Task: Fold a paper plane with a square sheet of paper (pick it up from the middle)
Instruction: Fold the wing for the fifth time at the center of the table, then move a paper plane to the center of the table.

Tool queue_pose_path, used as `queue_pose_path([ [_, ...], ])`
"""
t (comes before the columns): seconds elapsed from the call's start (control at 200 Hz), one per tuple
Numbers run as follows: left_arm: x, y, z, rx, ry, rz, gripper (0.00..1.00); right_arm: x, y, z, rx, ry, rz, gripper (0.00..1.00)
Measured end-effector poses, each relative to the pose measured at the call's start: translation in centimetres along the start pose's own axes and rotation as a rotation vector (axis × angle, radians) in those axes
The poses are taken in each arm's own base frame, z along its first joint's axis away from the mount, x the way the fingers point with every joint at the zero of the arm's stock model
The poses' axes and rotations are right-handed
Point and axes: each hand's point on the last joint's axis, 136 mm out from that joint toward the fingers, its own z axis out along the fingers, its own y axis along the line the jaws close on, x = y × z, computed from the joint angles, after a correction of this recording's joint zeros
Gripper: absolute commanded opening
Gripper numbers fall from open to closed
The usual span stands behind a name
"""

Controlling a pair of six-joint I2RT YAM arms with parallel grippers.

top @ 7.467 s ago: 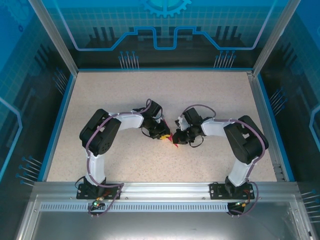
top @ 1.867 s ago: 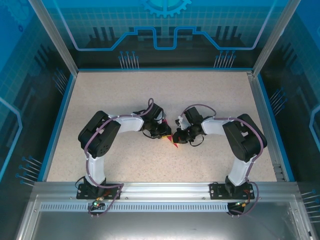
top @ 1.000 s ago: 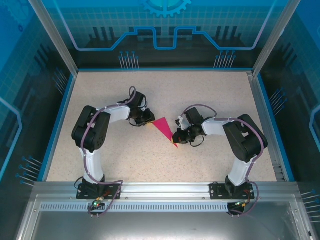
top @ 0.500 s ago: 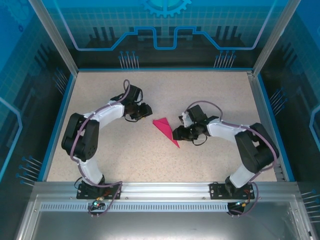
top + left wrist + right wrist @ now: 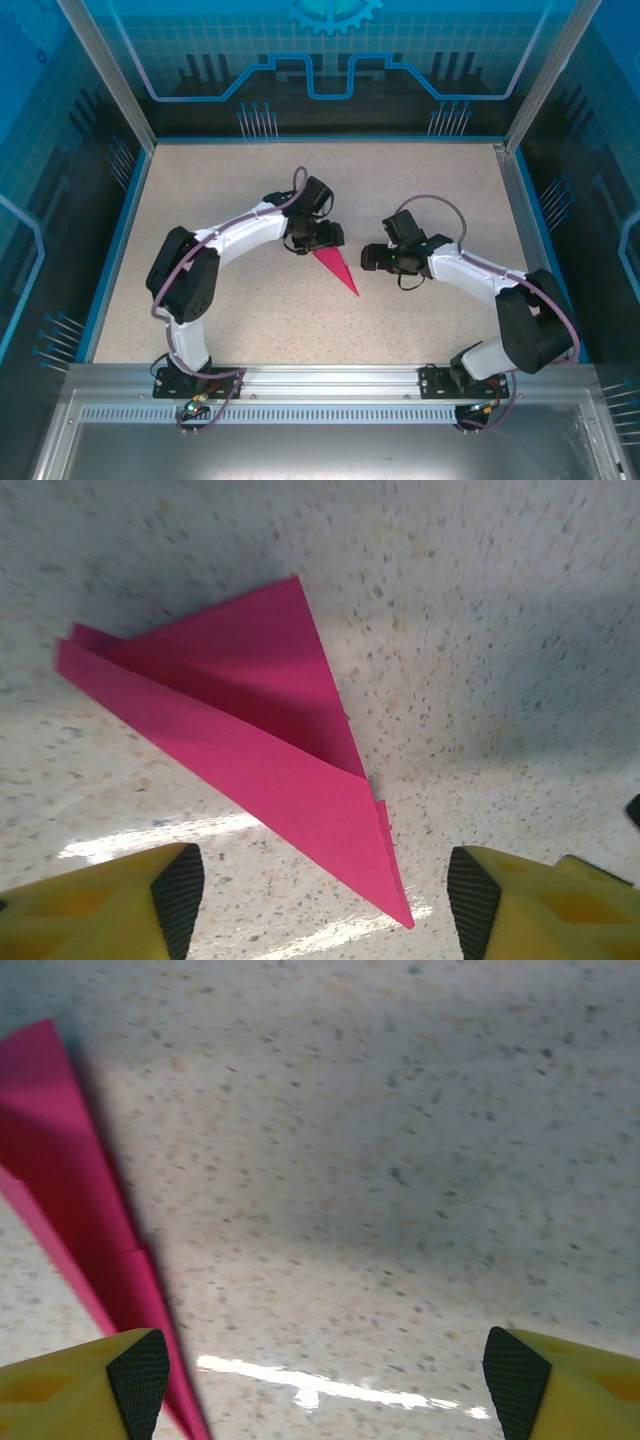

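By the wide end of the paper plane (image 5: 335, 268), which lies on the surface (image 5: 230, 180), your left fingers (image 5: 178, 895) hang spread and empty. Right of the plane, your right fingers (image 5: 138, 1380) are spread too. A careless descent could snag a wing and undo the folds.

One paper plane (image 5: 337, 270); two arms: left arm (image 5: 245, 227), right arm (image 5: 470, 268); one table (image 5: 250, 170).

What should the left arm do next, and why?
Probably lower the left end effector and pinch the paper plane along its fold: its jaws stand open above the plane, one flap looks lifted, and the right end effector is open beside it.
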Motion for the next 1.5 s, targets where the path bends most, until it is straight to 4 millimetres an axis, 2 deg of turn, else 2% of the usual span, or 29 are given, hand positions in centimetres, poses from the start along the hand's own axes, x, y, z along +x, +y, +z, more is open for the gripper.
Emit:
queue_pose_path([
  [0.13,0.5,-0.5,2.4,-0.072,0.034,0.021,0.74,0.3,-1.2,0.1,0.055,-0.004,0.018,0.87],
  [0.245,0.5,0.0,3.6,-0.145,0.050,0.029,0.73,0.6,-1.9,0.2,0.084,-0.002,0.029,0.87],
  [0.405,0.9,1.5,3.5,-0.213,0.064,0.024,0.67,0.9,-2.5,0.3,0.106,0.002,0.043,0.87],
  [0.62,1.6,2.2,3.3,-0.227,0.075,0.019,0.58,0.9,-2.8,0.3,0.119,0.003,0.055,0.87],
  [0.84,1.9,2.4,2.3,-0.218,0.055,-0.005,0.42,1.2,-2.9,0.6,0.127,0.016,0.058,0.86],
  [1.0,2.2,2.8,2.5,-0.217,0.051,-0.028,0.25,1.3,-2.9,0.6,0.129,0.018,0.061,0.86],
  [1.095,2.3,3.0,2.7,-0.221,0.052,-0.041,0.09,1.3,-3.0,0.6,0.129,0.018,0.062,0.86],
  [1.165,2.2,2.9,2.8,-0.219,0.044,-0.047,0.04,1.3,-3.0,0.6,0.130,0.020,0.065,0.86],
  [1.346,1.7,2.4,1.6,-0.200,0.012,-0.038,0.00,1.5,-2.9,0.6,0.125,0.027,0.066,0.87],
  [1.501,0.3,-0.1,-1.7,-0.096,-0.066,0.032,0.00,0.7,-1.9,-0.7,0.063,-0.004,0.075,0.89],
])
